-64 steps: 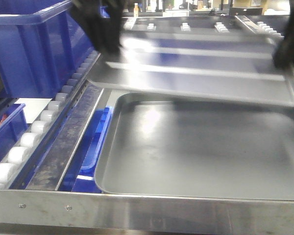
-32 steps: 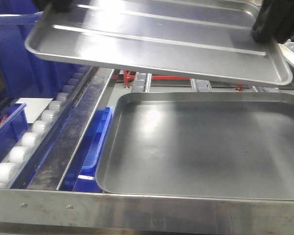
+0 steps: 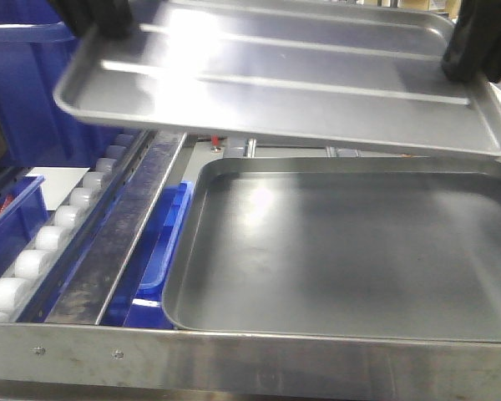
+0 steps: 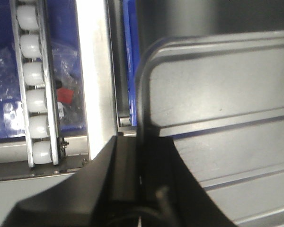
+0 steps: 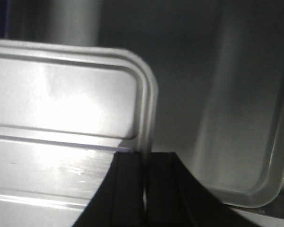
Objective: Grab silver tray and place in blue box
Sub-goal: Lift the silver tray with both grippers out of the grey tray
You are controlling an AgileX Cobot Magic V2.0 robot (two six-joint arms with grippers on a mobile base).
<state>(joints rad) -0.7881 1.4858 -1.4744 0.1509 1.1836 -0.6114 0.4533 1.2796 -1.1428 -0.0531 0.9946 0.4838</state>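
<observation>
Dull grey pan (image 3: pixel 342 251), white rollers (image 3: pixel 35 261), steel rail (image 3: pixel 121 251), small blue bin (image 3: pixel 12 224)

The silver tray (image 3: pixel 284 83) is bright mirror-silver, with a white patch of glare and two pale stripes running its length. The larger pan (image 3: pixel 342 259) is a duller, flat grey with no pattern at all. The blue box (image 3: pixel 33 92) is deep blue, the rollers (image 3: pixel 50 238) are white beside a streaky steel-grey rail (image 3: pixel 125 242), and the left gripper (image 3: pixel 100 15) and right gripper (image 3: pixel 476 46) are both black.
</observation>
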